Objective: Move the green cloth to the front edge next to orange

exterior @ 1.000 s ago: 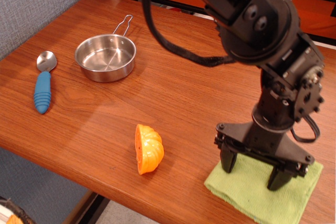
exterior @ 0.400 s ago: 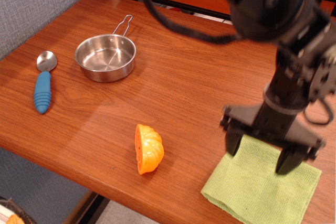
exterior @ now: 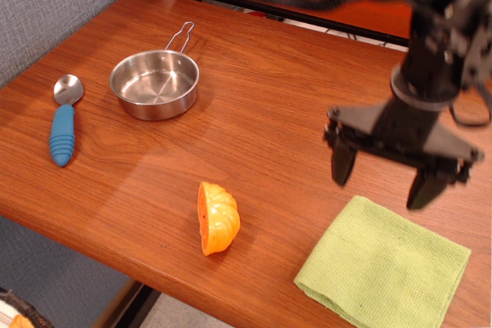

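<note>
Table top [exterior: 277,105]: wood-grain, front edge [exterior: 115,260] runs along near side. Gripper [exterior: 384,177] hangs above far-right area, jaws apart, nothing betw. them (slightly blurred). Green cloth [exterior: 382,270] lies flat at near right, by the edge, right of orange [exterior: 217,218], not touching. Steel pan [exterior: 154,82] far left; blue-handled spoon [exterior: 62,121] left of it.
</note>
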`<action>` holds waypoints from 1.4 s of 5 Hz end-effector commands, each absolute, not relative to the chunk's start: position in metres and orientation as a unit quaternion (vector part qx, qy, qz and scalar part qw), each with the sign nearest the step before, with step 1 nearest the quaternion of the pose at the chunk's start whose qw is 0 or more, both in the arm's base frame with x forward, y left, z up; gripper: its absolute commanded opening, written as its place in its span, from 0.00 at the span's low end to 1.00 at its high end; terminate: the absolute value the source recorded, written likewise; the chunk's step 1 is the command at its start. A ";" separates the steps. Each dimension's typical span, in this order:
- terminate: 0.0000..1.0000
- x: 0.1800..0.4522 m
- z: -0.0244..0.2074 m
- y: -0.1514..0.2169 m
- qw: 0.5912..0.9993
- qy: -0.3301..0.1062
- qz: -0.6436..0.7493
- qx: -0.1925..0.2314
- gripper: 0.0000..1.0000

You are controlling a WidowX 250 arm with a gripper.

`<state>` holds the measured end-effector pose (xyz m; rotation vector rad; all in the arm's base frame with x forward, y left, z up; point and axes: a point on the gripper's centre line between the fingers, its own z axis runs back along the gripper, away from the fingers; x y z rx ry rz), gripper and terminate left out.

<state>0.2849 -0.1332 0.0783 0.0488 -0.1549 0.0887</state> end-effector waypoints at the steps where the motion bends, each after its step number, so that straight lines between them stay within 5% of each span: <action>1: 0.00 0.309 0.102 -0.072 0.992 -0.070 0.092 0.043 1.00; 3: 0.00 0.335 0.096 -0.010 0.986 -0.048 0.147 0.065 1.00; 5: 0.00 0.316 0.110 0.056 0.978 -0.048 0.198 0.039 1.00; 7: 0.00 0.287 0.140 0.067 0.975 -0.057 0.213 0.014 1.00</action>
